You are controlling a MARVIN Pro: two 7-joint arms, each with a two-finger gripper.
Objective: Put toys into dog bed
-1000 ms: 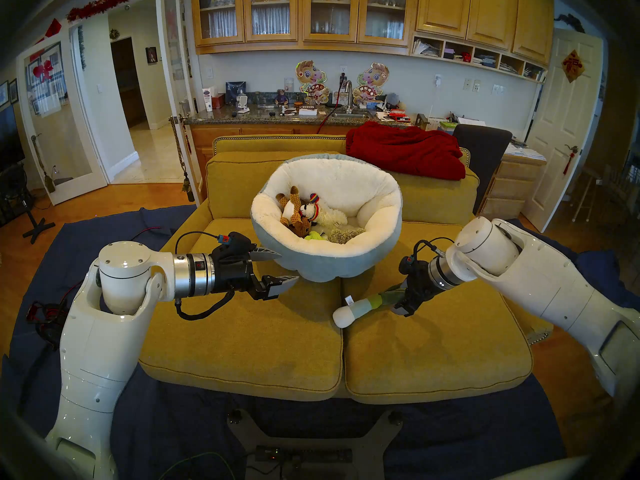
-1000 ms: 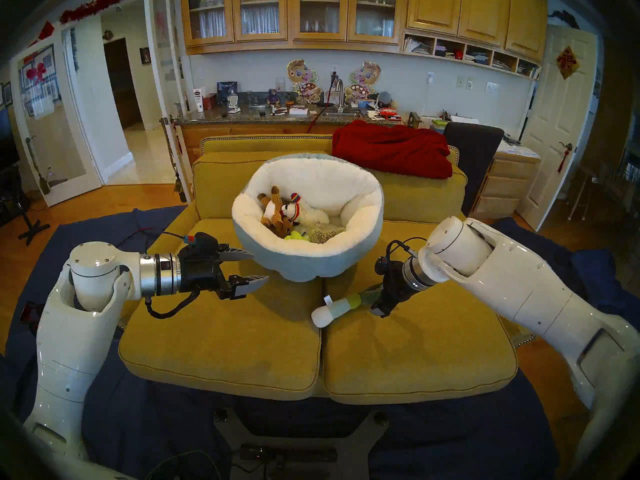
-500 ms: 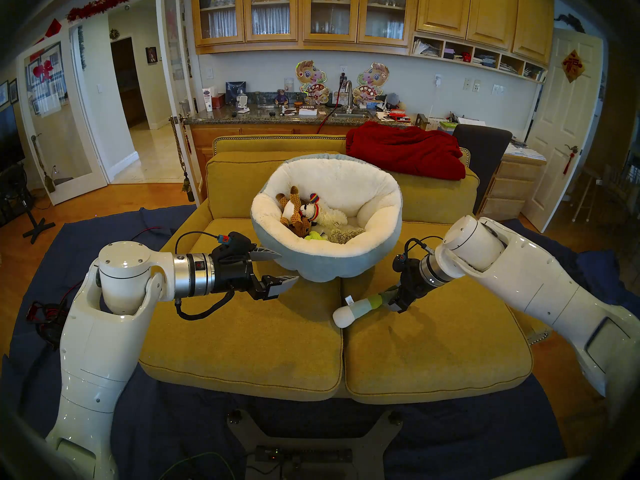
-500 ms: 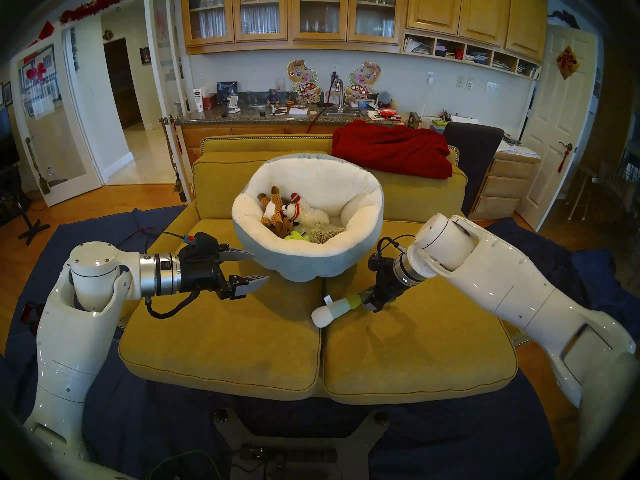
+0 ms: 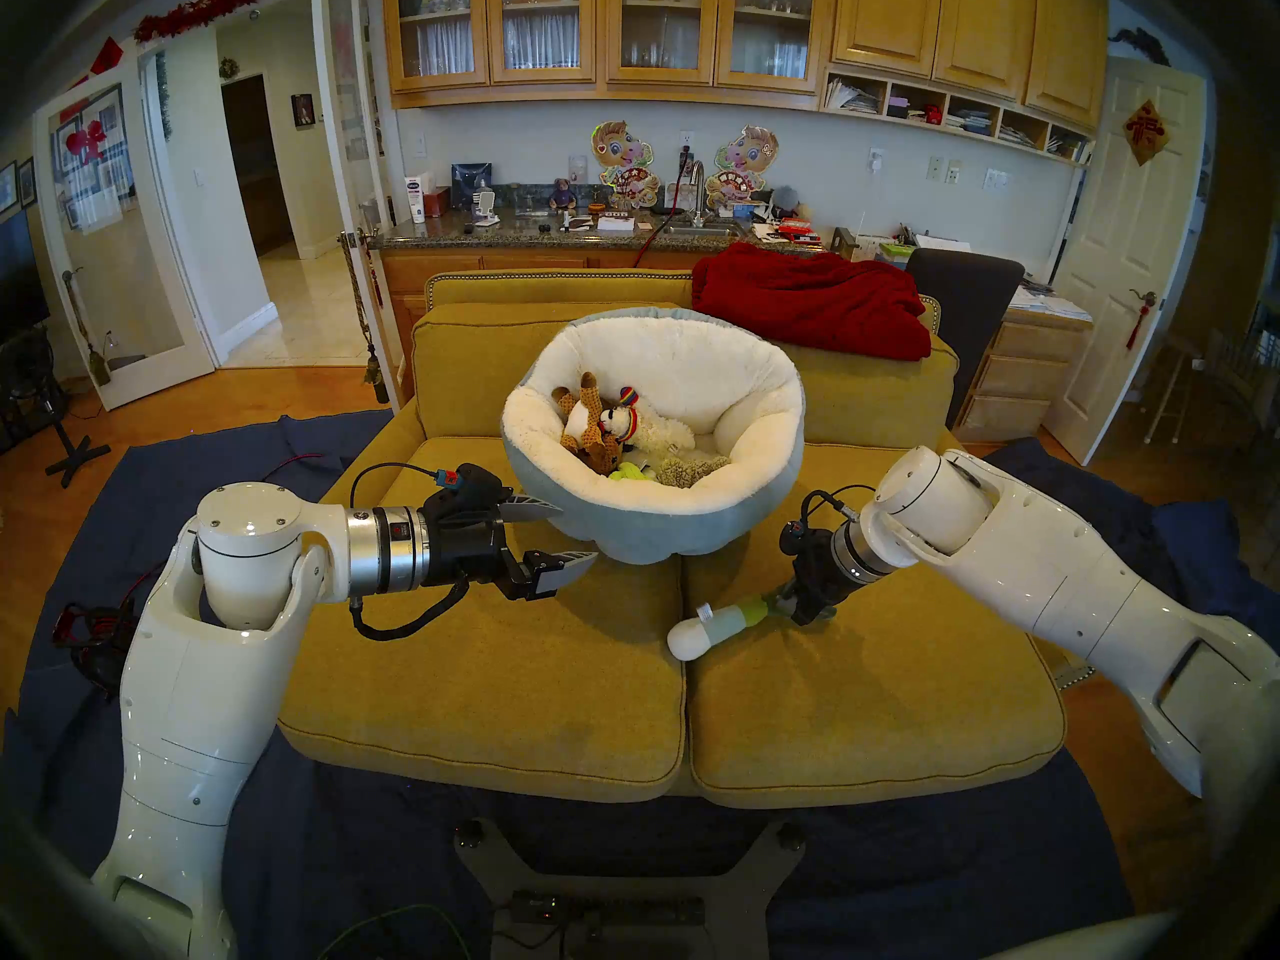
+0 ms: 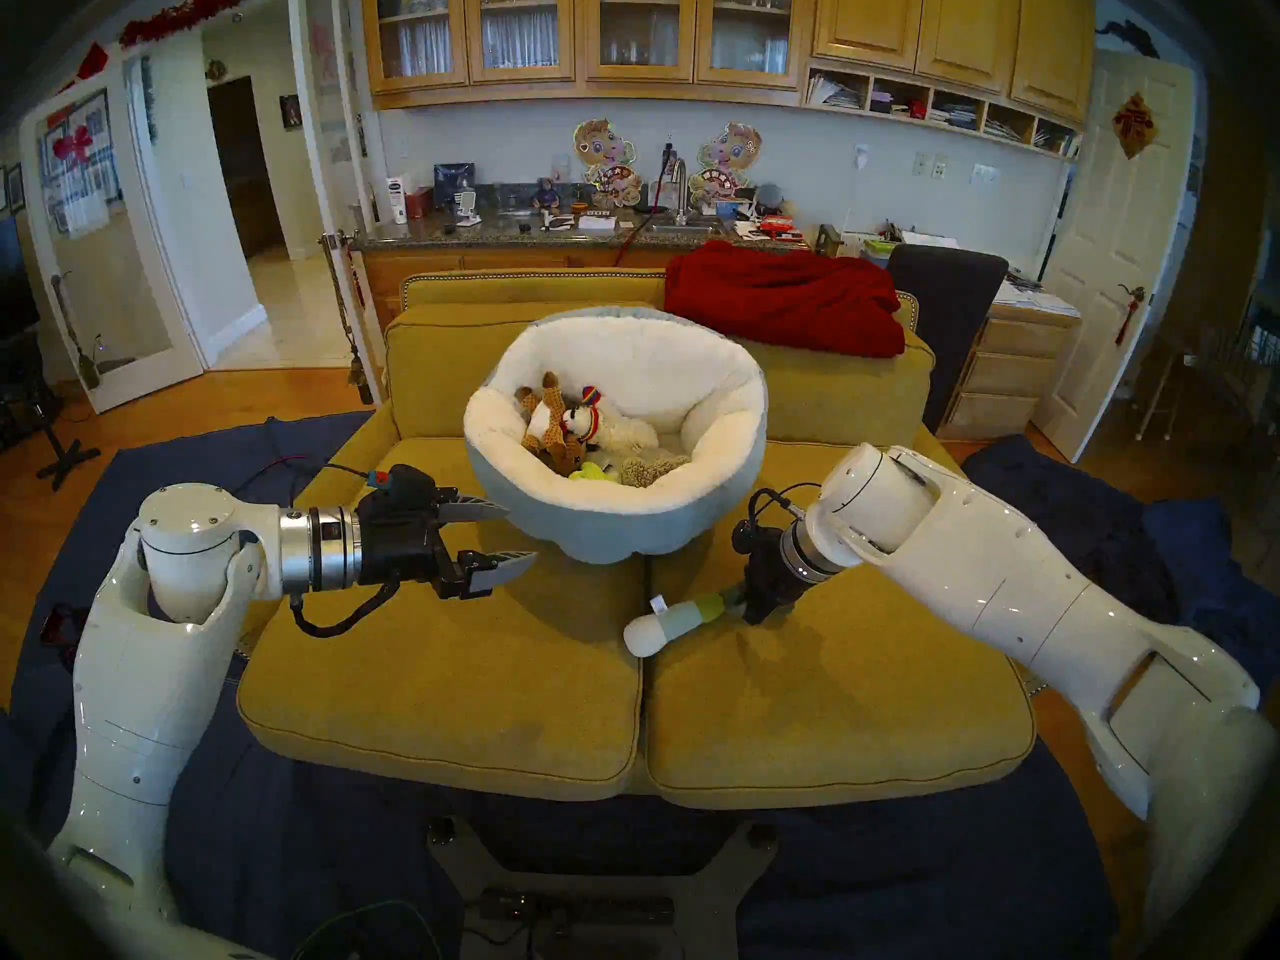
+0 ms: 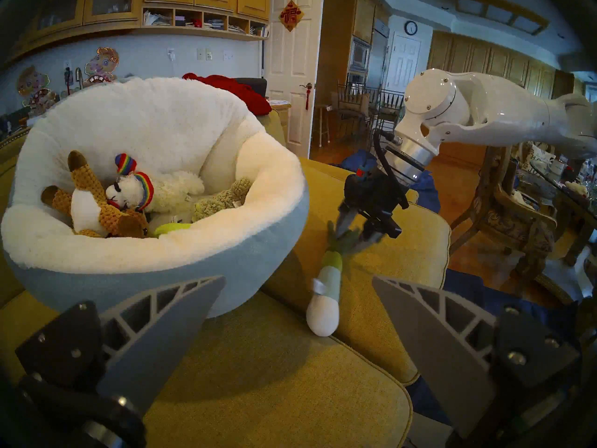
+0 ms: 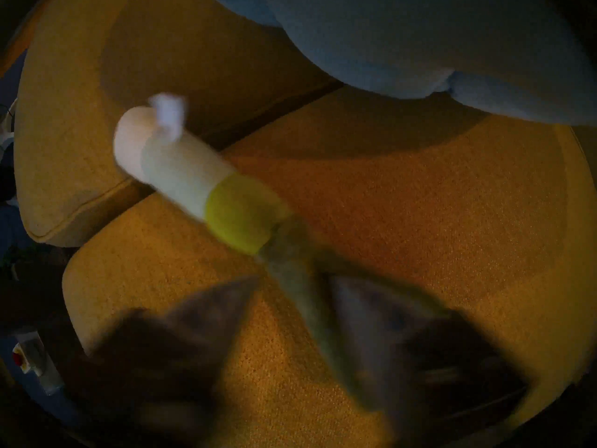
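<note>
Where the two yellow sofa cushions (image 5: pixel 831 716) meet, the head view shows the leek (image 5: pixel 717 625) lying: white bulb, pale band, lime collar. From the left wrist, the right gripper (image 7: pixel 355 235) straddles its dark leaves. The right wrist view blurs. The left gripper (image 5: pixel 557 532) gapes, empty.

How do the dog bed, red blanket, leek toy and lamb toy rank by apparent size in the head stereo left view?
1. Dog bed
2. Red blanket, a little smaller, though it lies farther back
3. Leek toy
4. Lamb toy, partly hidden, so its place against the leek is unsure
</note>
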